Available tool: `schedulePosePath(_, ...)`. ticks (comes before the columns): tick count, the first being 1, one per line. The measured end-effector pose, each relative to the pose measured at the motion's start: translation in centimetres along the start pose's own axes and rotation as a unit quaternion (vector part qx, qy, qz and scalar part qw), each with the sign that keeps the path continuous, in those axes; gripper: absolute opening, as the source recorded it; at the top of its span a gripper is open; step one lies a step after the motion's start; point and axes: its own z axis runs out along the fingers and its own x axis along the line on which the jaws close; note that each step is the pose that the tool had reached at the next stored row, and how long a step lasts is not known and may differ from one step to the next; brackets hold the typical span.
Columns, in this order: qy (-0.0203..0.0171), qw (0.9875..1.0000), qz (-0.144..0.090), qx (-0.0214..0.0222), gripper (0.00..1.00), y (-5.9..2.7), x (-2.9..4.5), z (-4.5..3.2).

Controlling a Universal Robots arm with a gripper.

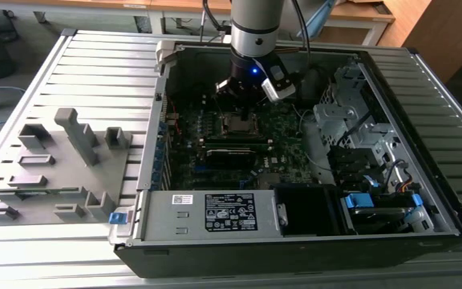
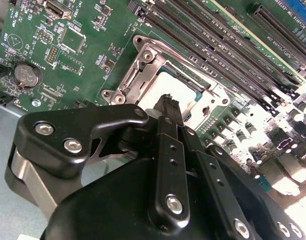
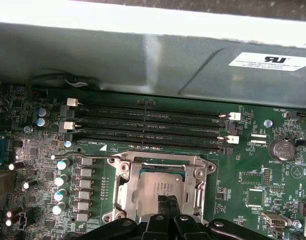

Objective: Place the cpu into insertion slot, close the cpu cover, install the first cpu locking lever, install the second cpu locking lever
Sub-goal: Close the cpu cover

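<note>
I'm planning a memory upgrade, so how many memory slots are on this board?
8, four of them parallel in the first wrist view between the cpu cover and the case wall: slot one, slot two, slot three, slot four. None seems hidden.

The pincer (image 2: pixel 168 101) hangs over the cpu (image 2: pixel 179 87), framed by the cpu cover (image 2: pixel 137 75).

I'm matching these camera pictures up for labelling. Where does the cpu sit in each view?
Exterior view: cpu, small square on the motherboard, directly under the arm.
Second wrist view: cpu, pale square just beyond the claw.
First wrist view: cpu, grey square framed in silver, just beyond the claw.
Shared landmark: the long black memory slots run alongside it.
</note>
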Motion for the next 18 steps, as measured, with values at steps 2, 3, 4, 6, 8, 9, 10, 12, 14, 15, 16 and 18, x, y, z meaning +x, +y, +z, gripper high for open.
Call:
schedulePosePath(2,0.0,1.0,0.0,0.0,0.11,0.0,0.0,0.0)
schedulePosePath(3,0.0,1.0,0.0,0.0,0.11,0.0,0.0,0.0)
schedulePosePath(4,0.0006,1.0,0.0,0.0,0.11,0.0,0.01,0.0)
schedulePosePath(6,0.0008,1.0,0.0,0.0,0.11,0.0,0.01,0.0)
schedulePosePath(8,0.0009,1.0,0.0,0.0,0.11,0.0,0.01,0.0)
schedulePosePath(9,0.0016,1.0,0.0,-0.0001,0.11,0.0,0.0,0.0)
schedulePosePath(10,0.0024,1.0,0.0,-0.0001,0.11,0.0,0.0,0.0)
schedulePosePath(12,0.0045,1.0,0.0,-0.0003,0.11,0.0,0.0,0.01)
schedulePosePath(14,0.0069,1.0,0.0,-0.0004,0.11,0.0,0.01,0.02)
schedulePosePath(15,0.0069,1.0,0.0,-0.0004,0.11,0.0,0.01,0.02)
schedulePosePath(16,0.007,1.0,0.0,-0.0004,0.11,0.0,0.01,0.02)
schedulePosePath(18,0.0072,1.0,0.0,-0.0005,0.11,0.0,0.0,0.02)
